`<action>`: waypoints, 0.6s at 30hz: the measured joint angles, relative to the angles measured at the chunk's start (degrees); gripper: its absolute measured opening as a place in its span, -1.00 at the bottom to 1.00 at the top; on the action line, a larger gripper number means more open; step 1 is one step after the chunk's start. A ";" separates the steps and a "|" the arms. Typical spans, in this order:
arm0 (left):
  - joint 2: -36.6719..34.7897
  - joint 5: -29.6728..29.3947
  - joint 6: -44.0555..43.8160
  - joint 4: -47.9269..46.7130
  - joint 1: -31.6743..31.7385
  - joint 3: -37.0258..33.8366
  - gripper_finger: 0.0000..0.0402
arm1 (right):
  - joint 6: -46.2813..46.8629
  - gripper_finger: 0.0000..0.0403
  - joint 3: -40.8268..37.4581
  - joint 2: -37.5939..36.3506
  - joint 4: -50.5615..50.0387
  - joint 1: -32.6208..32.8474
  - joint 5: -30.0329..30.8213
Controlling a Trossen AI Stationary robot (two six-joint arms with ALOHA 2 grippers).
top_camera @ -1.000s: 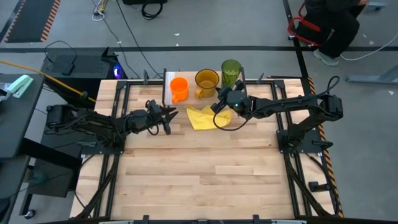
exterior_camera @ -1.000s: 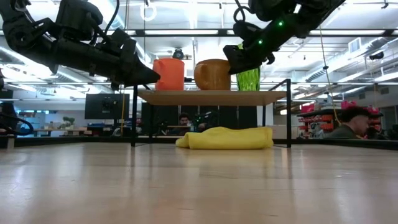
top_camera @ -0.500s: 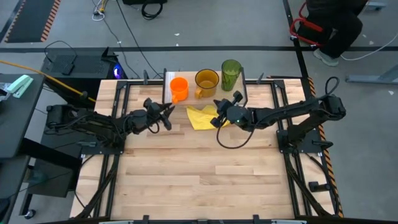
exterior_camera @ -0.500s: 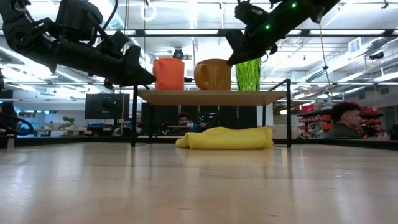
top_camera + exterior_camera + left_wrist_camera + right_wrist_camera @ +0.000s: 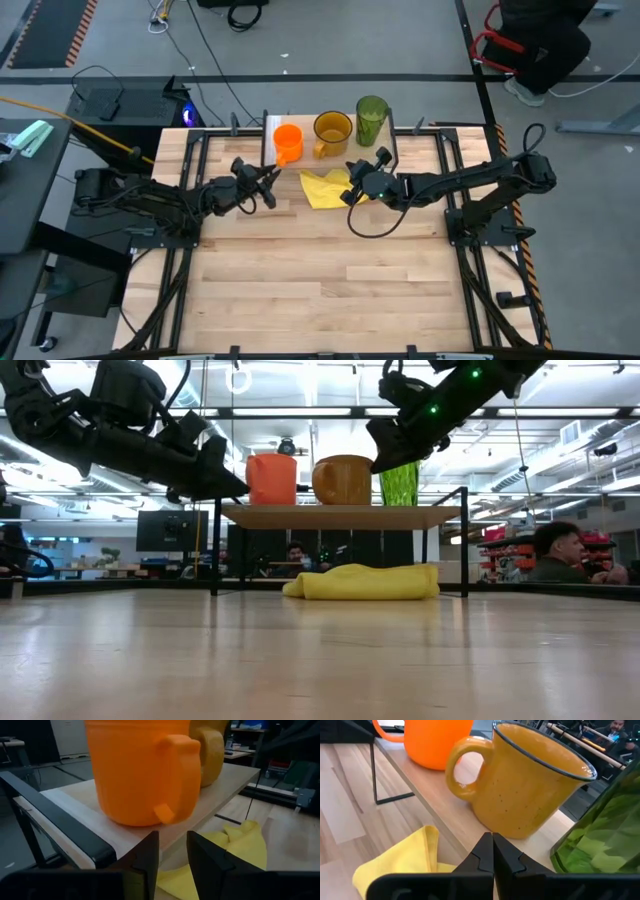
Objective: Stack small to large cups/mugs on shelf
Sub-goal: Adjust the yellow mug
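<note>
Left gripper (image 5: 172,851) hangs just before the orange mug (image 5: 288,141), fingers slightly apart and empty — right gripper (image 5: 492,851) pinched together over the yellow cloth (image 5: 324,188). Amber mug (image 5: 332,131) and green tumbler (image 5: 371,117) stand on the shelf (image 5: 340,516).

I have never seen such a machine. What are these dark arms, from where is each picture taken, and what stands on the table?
It is a robot with two dark arms at a wooden table. One picture looks down from above, one looks level across the table, and two come from cameras on the wrists. A small shelf carries three cups in a row: an orange mug, a yellow mug and a green tumbler. A yellow cloth lies on the table in front of the shelf. The left gripper, fingers apart, is near the orange mug. The right gripper, shut, hangs over the cloth. Neither holds anything.
</note>
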 joint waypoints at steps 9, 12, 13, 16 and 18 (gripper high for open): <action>-1.25 -5.62 1.46 -1.97 -0.22 0.00 -0.47 | 1.28 -0.99 -0.02 0.00 -2.19 0.26 -0.03; -2.26 -6.73 1.48 -2.87 -0.17 0.00 -0.49 | 1.30 -1.00 -0.02 0.00 -2.48 0.26 -0.26; -2.66 -6.82 1.52 -3.03 -0.15 0.00 -0.49 | 1.34 -1.00 -0.02 0.00 -2.59 0.24 -0.24; -3.56 -6.94 1.83 -3.19 -0.15 0.00 -0.51 | 1.48 -1.00 -0.02 0.00 -2.77 0.26 -0.25; -3.58 -7.05 2.51 -2.98 -0.15 0.00 -0.52 | 1.50 -1.00 -0.02 0.00 -2.77 0.26 -0.26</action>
